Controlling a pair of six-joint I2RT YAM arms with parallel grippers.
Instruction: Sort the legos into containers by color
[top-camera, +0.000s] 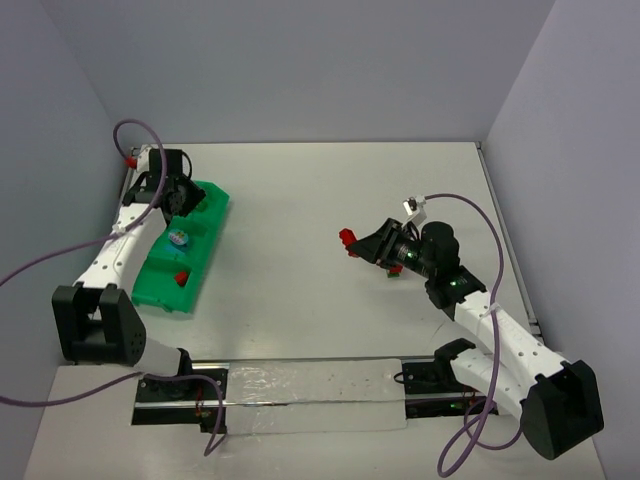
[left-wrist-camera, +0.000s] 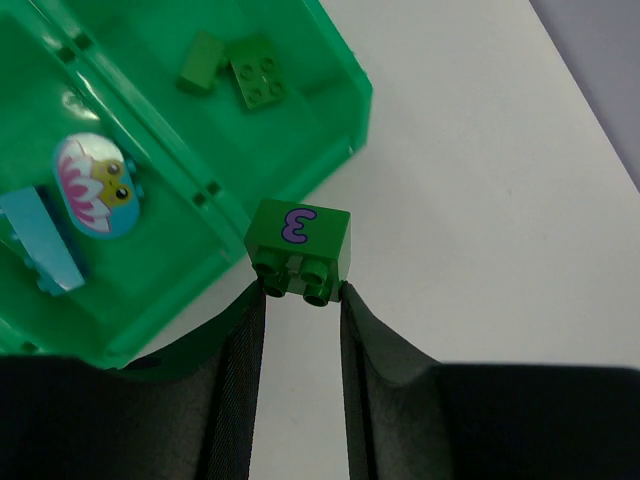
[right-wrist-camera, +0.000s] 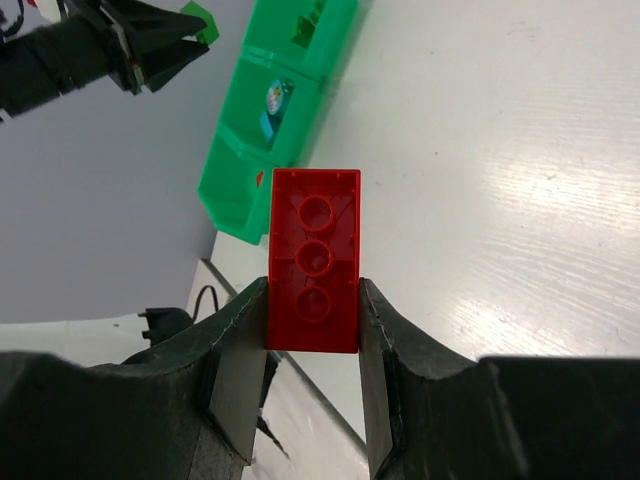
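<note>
My left gripper (left-wrist-camera: 300, 292) is shut on a green brick with a purple "3" (left-wrist-camera: 298, 240), held in the air just beside the far end of the green tray (left-wrist-camera: 330, 130). That end compartment holds two green bricks (left-wrist-camera: 245, 72). The compartment beside it holds a teal brick (left-wrist-camera: 40, 245) and an oval lotus-and-frog piece (left-wrist-camera: 95, 185). From above, the left gripper (top-camera: 184, 192) is over the tray's far end (top-camera: 212, 215), and a red brick (top-camera: 181, 277) lies in a near compartment. My right gripper (right-wrist-camera: 313, 295) is shut on a long red brick (right-wrist-camera: 313, 260), mid-table (top-camera: 358, 241).
The tray (right-wrist-camera: 290, 110) lies along the left side, close to the left wall. A clear plastic sheet (top-camera: 310, 395) covers a rail at the table's near edge between the arm bases. Grey walls stand on the left, back and right.
</note>
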